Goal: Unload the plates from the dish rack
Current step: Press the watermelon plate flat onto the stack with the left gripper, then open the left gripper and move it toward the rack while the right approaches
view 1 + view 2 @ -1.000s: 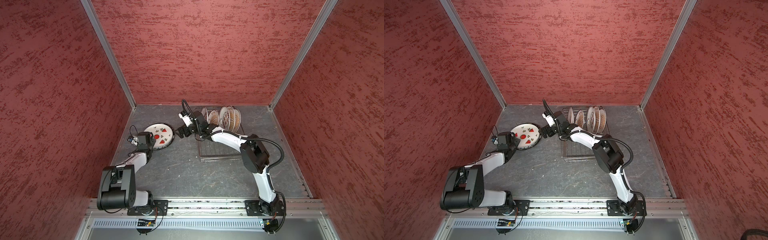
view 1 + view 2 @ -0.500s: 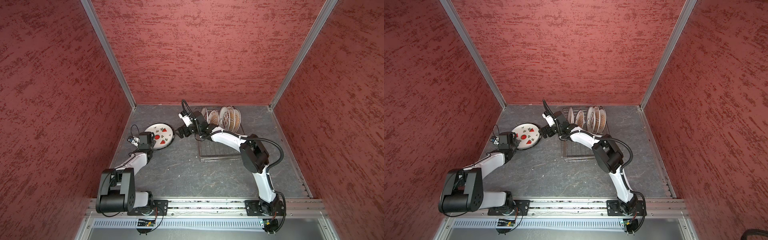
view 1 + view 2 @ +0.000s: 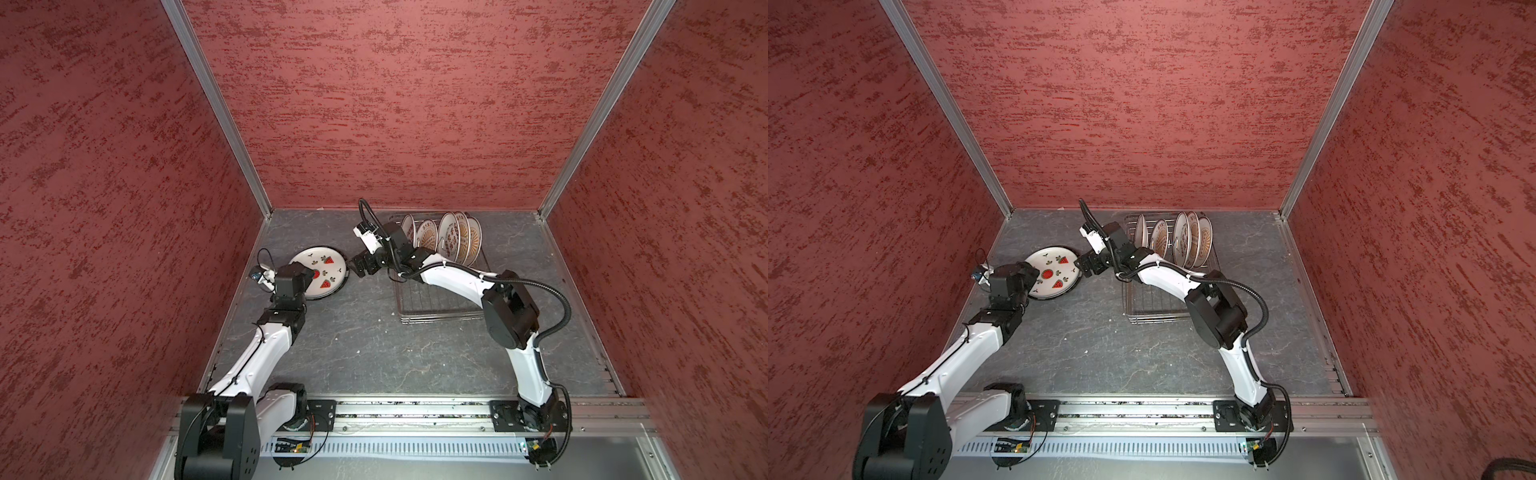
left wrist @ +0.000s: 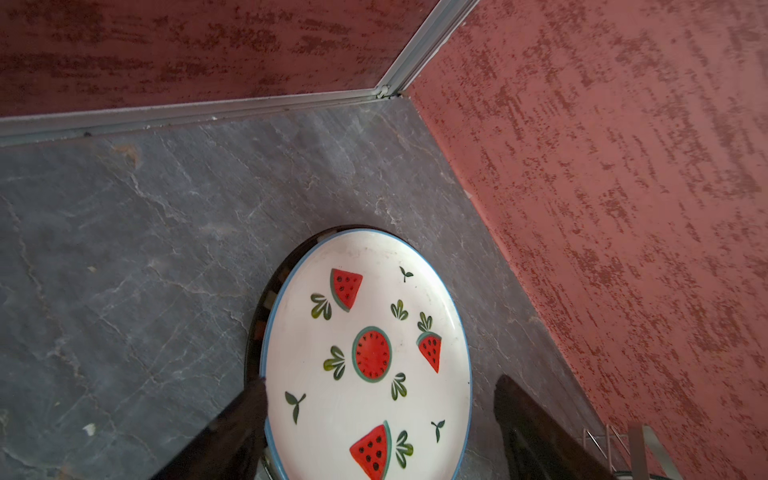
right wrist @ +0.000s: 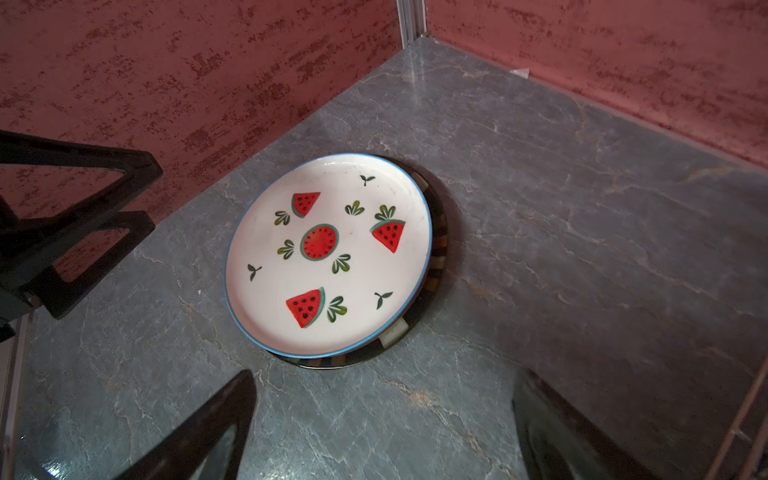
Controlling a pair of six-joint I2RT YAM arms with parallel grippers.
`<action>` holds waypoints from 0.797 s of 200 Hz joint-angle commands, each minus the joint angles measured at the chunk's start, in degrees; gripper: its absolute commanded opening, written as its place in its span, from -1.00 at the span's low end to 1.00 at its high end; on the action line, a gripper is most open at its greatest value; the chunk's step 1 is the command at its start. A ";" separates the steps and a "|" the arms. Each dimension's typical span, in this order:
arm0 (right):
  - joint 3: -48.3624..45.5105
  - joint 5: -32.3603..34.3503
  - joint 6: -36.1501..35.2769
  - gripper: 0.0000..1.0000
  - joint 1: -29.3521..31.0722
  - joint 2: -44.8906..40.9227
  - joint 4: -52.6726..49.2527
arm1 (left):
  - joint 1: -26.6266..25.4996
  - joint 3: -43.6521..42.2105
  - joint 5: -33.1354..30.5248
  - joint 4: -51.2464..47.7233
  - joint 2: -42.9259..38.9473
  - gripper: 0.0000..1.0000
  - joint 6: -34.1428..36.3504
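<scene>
A white watermelon plate lies flat on a dark striped-rim plate, on the floor at the left. My left gripper is open and is raised clear of the watermelon plate, above its left side. Both fingers are clear of the rim. My right gripper hangs open over bare floor just right of that stack. Several plates stand on edge at the far end of the dish rack.
The red left wall and the back-left corner post stand close behind the stacked plates. The near half of the rack holds no plates. My right forearm lies across the rack. Grey floor stretches out in front.
My left gripper has opened and let go of the watermelon plate, which now rests flat on the striped plate. The right arm has hardly moved.
</scene>
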 commanded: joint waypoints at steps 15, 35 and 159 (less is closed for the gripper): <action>-4.39 3.57 -2.37 0.97 0.91 -9.64 4.27 | -1.63 -4.51 4.15 4.54 -8.10 0.99 8.22; -4.71 9.13 0.13 0.98 0.91 -12.22 1.17 | -2.05 -9.68 9.58 13.59 -13.06 0.99 10.20; -33.40 24.25 -0.24 0.98 -4.63 -40.41 9.93 | -17.19 -4.50 20.92 32.44 -6.06 0.99 17.05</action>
